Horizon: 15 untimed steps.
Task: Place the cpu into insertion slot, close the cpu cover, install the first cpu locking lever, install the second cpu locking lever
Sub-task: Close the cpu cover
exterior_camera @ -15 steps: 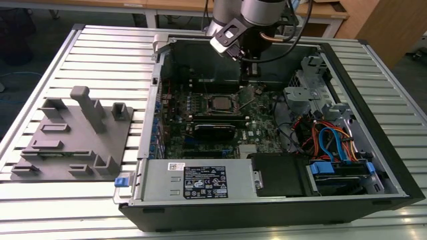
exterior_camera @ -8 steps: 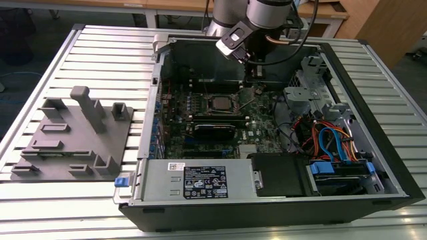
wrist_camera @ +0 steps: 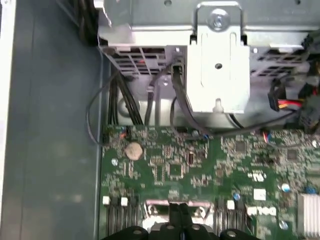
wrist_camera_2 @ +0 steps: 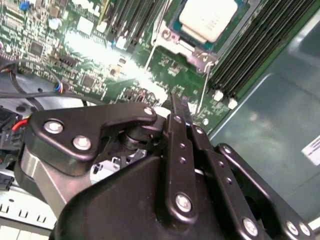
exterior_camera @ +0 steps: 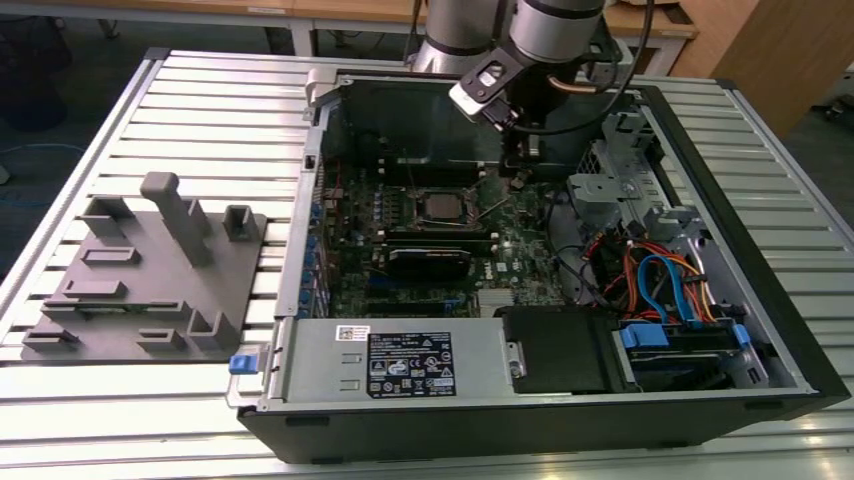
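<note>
cpu (wrist_camera_2: 207, 17) seated in insertion slot (exterior_camera: 414, 206); cpu cover (wrist_camera_2: 169, 36) looks down. hand (wrist_camera_2: 181, 107) pinched narrow, empty, tips just beside cpu locking lever (wrist_camera_2: 203, 90). Levers prob. unlatched.

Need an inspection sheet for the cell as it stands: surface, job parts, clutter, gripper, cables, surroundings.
Surface: slatted metal table, with an open computer case lying on it.
Job's things: cpu seated in the insertion slot; cpu cover around it, latching cannot be told.
Clutter: grey moulded fixture on the table, at the exterior view's left.
Grippers: gripper over the green board beside the slot; fingers shut, nothing seen between them.
Cables: orange and blue cables in the case, at the exterior view's right; black cables by the metal cage.
Surroundings: wooden furniture beyond the table.
</note>
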Available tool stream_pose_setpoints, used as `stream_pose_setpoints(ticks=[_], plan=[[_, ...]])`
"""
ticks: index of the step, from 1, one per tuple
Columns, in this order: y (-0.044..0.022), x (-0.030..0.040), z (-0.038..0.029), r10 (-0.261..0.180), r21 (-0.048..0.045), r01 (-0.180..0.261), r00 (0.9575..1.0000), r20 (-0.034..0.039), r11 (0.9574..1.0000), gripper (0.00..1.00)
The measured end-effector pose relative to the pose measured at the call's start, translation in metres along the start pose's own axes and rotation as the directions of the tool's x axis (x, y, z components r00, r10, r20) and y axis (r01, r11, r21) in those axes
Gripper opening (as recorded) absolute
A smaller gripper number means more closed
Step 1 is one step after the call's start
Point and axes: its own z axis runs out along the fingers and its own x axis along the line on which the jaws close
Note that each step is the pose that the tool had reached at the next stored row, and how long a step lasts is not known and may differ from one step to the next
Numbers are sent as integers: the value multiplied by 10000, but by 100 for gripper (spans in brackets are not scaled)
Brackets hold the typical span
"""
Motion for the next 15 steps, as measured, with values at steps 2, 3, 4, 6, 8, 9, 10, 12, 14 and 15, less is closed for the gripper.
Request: stream_pose_setpoints(ticks=[2, 3, 4, 6, 8, 9, 10, 12, 14, 15], plan=[[34, -1, 9, 1, 18, -1, 10000, 1, 10000, 10], [55, -1, 13, 1, 31, -1, 10000, 1, 10000, 10], [79, -1, 16, 2, 43, -2, 10000, 2, 10000, 10], [131, 0, 22, 3, 63, -3, 10000, 0, 10000, 10], [173, 0, 29, 2, 81, -2, 10000, -1, 10000, 10], [190, 0, 32, 3, 90, -3, 10000, 0, 10000, 10], [207, 0, 37, 3, 98, -3, 10000, -1, 10000, 10], [224, 0, 52, 2, 116, -2, 10000, -2, 9999, 10], [236, -1, 74, -1, 134, 1, 10000, 0, 9999, 10], [238, -1, 89, -3, 143, 3, 10000, -1, 9999, 10]])
